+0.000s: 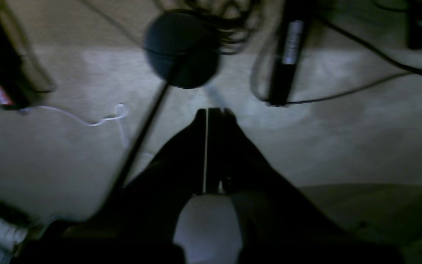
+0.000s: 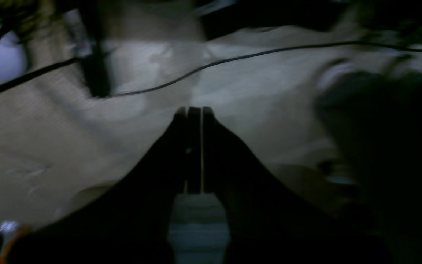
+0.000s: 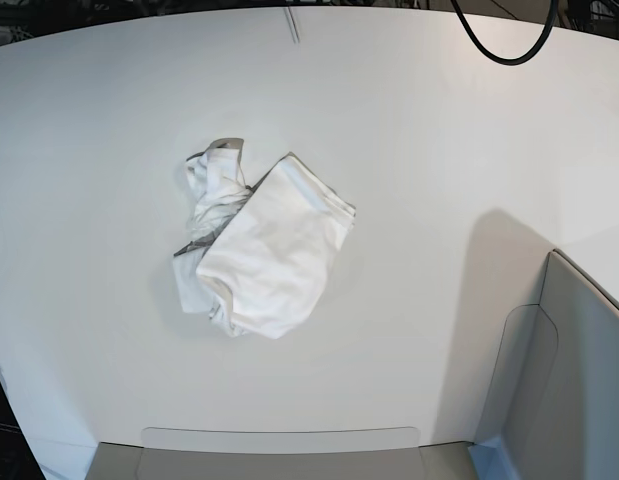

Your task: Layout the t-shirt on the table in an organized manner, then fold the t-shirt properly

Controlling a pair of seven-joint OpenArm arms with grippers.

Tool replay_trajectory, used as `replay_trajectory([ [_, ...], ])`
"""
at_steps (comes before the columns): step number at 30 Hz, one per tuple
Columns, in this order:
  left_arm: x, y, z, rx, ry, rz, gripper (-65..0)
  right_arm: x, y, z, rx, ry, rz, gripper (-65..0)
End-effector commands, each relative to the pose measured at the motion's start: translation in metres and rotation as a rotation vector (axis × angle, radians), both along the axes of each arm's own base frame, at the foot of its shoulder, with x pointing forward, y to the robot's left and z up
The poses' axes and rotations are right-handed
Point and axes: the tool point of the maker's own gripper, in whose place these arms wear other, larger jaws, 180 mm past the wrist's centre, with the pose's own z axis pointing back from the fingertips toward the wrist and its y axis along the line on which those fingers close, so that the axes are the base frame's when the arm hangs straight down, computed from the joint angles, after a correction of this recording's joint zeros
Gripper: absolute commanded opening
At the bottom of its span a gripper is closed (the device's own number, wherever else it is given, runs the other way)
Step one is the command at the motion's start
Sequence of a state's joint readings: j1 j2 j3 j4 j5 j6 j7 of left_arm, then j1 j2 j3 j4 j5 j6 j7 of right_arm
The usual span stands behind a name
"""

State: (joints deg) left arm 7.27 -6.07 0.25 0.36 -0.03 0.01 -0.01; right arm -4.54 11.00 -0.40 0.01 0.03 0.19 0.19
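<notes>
The table (image 3: 439,120) is taking up basically the whole base view, a big white top with its curved far edge running along the top of the picture and loads of bare surface lying open on every side of the shirt. Grey bin-like panels (image 3: 579,370) are sitting along the near edge and the near right corner; can't tell from here whether anything is lying in them, only their walls are showing. The t-shirt (image 3: 264,245) is lying bunched up in a heap a bit left of the table's middle, well apart from every edge and from the panels, with one smooth folded-over part on top and a twisted, crumpled bit sticking out toward the far left. No print is showing on it. A black cable (image 3: 504,40) is looping down over the far edge. Neither arm is showing in the base view. Both wrist views are dark and blurry, looking at floor and cables rather than the table: the left gripper (image 1: 213,112) is sitting with its jaws pressed together holding nothing, and the right gripper (image 2: 193,110) is looking the same, fingers together and nothing between them.
</notes>
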Motion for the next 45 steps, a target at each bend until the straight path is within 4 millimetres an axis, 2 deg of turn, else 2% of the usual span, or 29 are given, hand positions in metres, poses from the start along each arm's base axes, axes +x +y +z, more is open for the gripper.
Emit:
replay_trajectory([
  [1, 0.006, 0.019, 0.001, 0.035, -0.014, -0.001, -65.0, 0.002, -0.011, 0.002, -0.013, -0.004, 0.004, -65.0],
  [7, 0.008, 0.079, 0.012, 0.126, -0.014, -0.016, -65.0, 0.016, -0.058, 0.013, -0.087, -0.027, 0.008, -65.0],
  [10, 0.009, 0.089, 0.014, 0.141, -0.014, -0.018, -65.0, 0.018, -0.073, 0.018, -0.110, -0.028, 0.009, -65.0],
  [12, 0.009, 0.092, 0.015, 0.146, -0.014, -0.019, -65.0, 0.018, -0.073, 0.018, -0.109, -0.030, 0.010, -65.0],
  [15, 0.008, 0.087, 0.014, 0.139, -0.014, -0.016, -65.0, 0.017, -0.066, 0.016, -0.099, -0.028, 0.009, -65.0],
  [16, 0.009, 0.085, 0.013, 0.134, -0.016, -0.014, -65.0, 0.016, -0.058, 0.013, -0.086, -0.027, 0.009, -65.0],
  [23, 0.009, 0.012, 0.000, 0.025, -0.019, 0.003, -65.0, 0.007, 0.022, -0.004, 0.037, -0.012, 0.001, -65.0],
  [26, 0.008, -0.004, -0.001, 0.001, -0.018, 0.007, -65.0, 0.000, 0.041, -0.007, 0.065, -0.001, -0.001, -65.0],
  [28, 0.008, -0.004, -0.001, 0.001, -0.018, 0.007, -65.0, -0.001, 0.047, -0.007, 0.074, 0.000, -0.002, -65.0],
  [35, 0.007, 0.000, -0.001, 0.006, -0.017, 0.006, -65.0, -0.003, 0.043, -0.007, 0.068, 0.003, -0.002, -65.0],
  [38, 0.011, 0.000, -0.001, 0.006, -0.064, -0.004, -65.0, -0.022, 0.043, -0.005, 0.068, 0.028, -0.002, -65.0],
  [40, -0.007, 0.000, 0.004, 0.005, -0.091, -0.019, -65.0, -0.037, 0.043, -0.004, 0.069, 0.046, -0.003, -65.0],
  [45, -0.030, -0.001, 0.013, 0.002, -0.169, -0.048, -65.0, -0.057, 0.046, -0.001, 0.085, -0.014, 0.005, -65.0],
])
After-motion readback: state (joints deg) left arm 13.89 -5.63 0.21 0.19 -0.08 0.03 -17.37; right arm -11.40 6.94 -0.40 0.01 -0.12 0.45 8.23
